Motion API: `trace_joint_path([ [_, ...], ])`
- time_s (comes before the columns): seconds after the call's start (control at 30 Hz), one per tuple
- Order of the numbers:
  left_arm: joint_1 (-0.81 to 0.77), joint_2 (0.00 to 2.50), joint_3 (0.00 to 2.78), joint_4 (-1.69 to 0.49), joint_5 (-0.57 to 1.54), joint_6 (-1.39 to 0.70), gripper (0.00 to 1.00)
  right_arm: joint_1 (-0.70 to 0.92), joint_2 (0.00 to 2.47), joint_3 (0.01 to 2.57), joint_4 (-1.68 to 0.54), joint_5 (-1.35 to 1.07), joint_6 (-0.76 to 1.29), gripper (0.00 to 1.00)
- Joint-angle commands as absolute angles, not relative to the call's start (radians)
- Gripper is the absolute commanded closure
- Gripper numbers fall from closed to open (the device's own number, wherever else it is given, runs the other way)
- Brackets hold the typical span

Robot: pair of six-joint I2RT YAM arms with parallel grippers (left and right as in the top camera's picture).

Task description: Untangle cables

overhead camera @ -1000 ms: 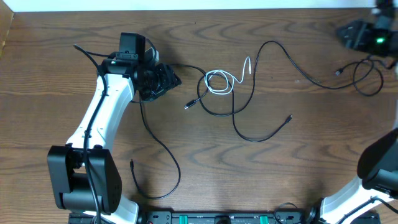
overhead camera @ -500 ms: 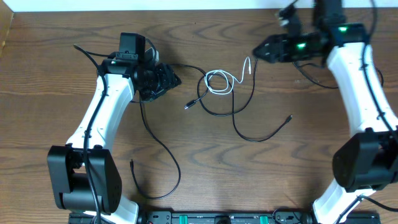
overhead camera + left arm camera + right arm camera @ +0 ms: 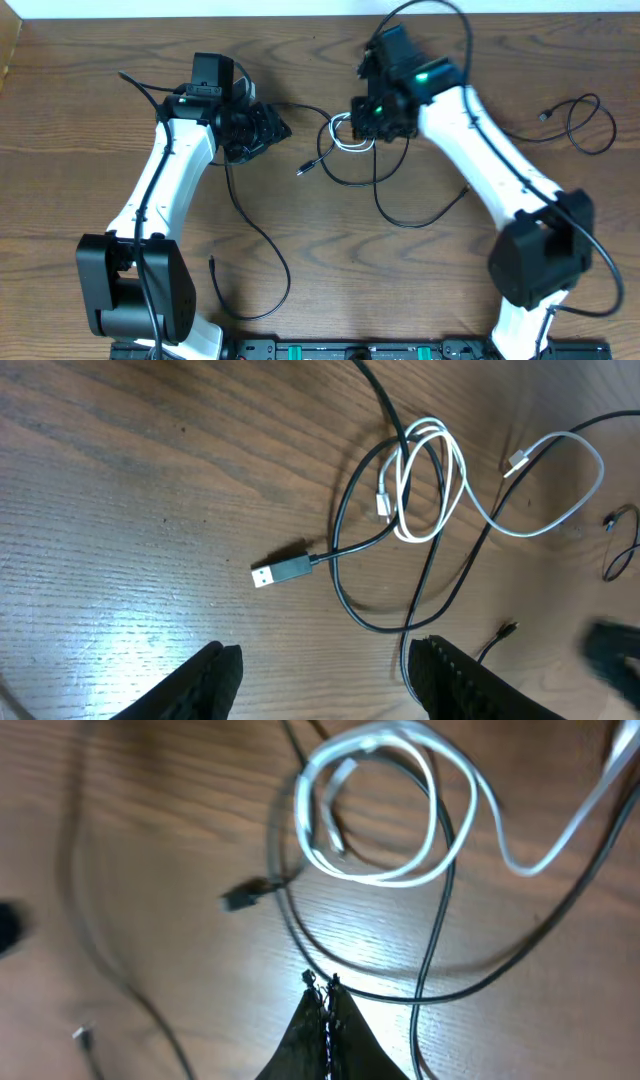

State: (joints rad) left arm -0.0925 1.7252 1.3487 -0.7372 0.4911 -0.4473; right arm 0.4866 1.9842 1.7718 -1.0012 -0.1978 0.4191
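The right gripper [image 3: 323, 990] has its fingers pressed together with nothing visible between them. It snapped shut within the last second, while its arm swept in from the table's [image 3: 90, 130] far right edge to hang just above the white cable [image 3: 378, 878]. That coil is threaded by the black cables [image 3: 400, 222] at mid-table and lies as it did, with the USB plug [image 3: 280, 572] beside it. The left gripper [image 3: 325, 680] stays spread and empty nearby. The tangle looks untouched, so the shut jaws probably have to reopen before gripping any strand
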Motion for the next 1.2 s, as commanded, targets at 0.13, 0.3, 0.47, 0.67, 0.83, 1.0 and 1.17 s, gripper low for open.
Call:
trace_joint_path([
  [0.13,-0.091,1.725,1.350,-0.751,0.477,-0.438,0.40,0.547,2.136,1.771,-1.026,-0.073,0.598,0.67],
  [0.3,-0.091,1.725,1.350,-0.751,0.477,-0.438,0.40,0.546,2.229,1.771,-1.093,-0.073,0.694,0.69],
  [0.47,-0.091,1.725,1.350,-0.751,0.477,-0.438,0.40,0.541,2.284,1.771,-1.147,-0.073,0.774,0.70],
  [0.67,-0.091,1.725,1.350,-0.750,0.475,-0.438,0.40,0.529,2.268,1.788,-1.143,-0.075,0.773,0.80],
  [0.83,-0.091,1.725,1.350,-0.751,0.458,-0.438,0.40,0.510,2.198,1.814,-1.156,-0.104,0.773,0.74],
  [1.0,-0.091,1.725,1.350,-0.751,0.458,-0.438,0.40,0.510,2.165,1.814,-1.161,-0.104,0.774,0.66],
  [1.17,-0.091,1.725,1.350,-0.753,0.459,-0.438,0.40,0.511,2.168,1.774,-1.173,-0.074,0.842,0.69],
])
